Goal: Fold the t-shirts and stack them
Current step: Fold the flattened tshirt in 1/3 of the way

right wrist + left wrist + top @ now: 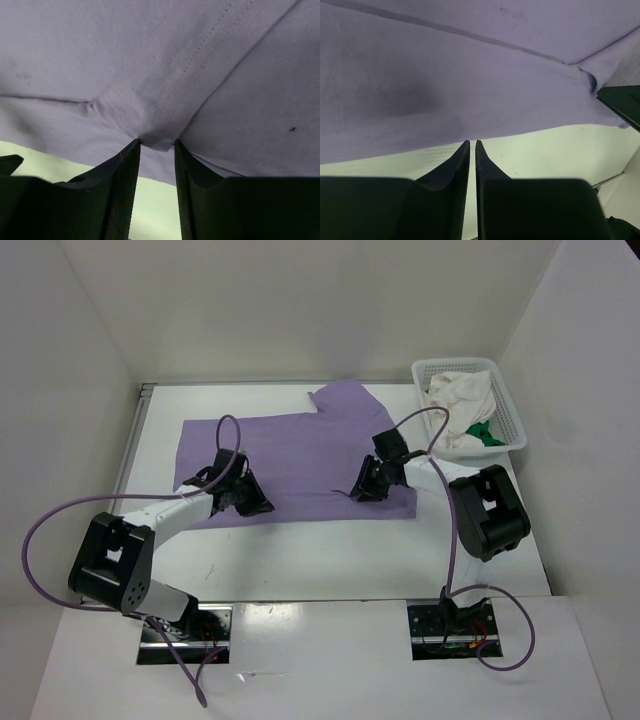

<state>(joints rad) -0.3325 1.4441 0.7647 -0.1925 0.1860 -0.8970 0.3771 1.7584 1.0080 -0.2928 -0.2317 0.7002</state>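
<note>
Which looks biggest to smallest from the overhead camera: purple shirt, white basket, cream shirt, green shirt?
1. purple shirt, spread flat
2. basket
3. cream shirt, bunched inside the basket
4. green shirt, mostly hidden, so only its visible bit ranks

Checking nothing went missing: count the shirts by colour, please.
purple shirt, spread on the table: 1
white shirt, in the basket: 1
green shirt, mostly hidden in the basket: 1
Total: 3
</note>
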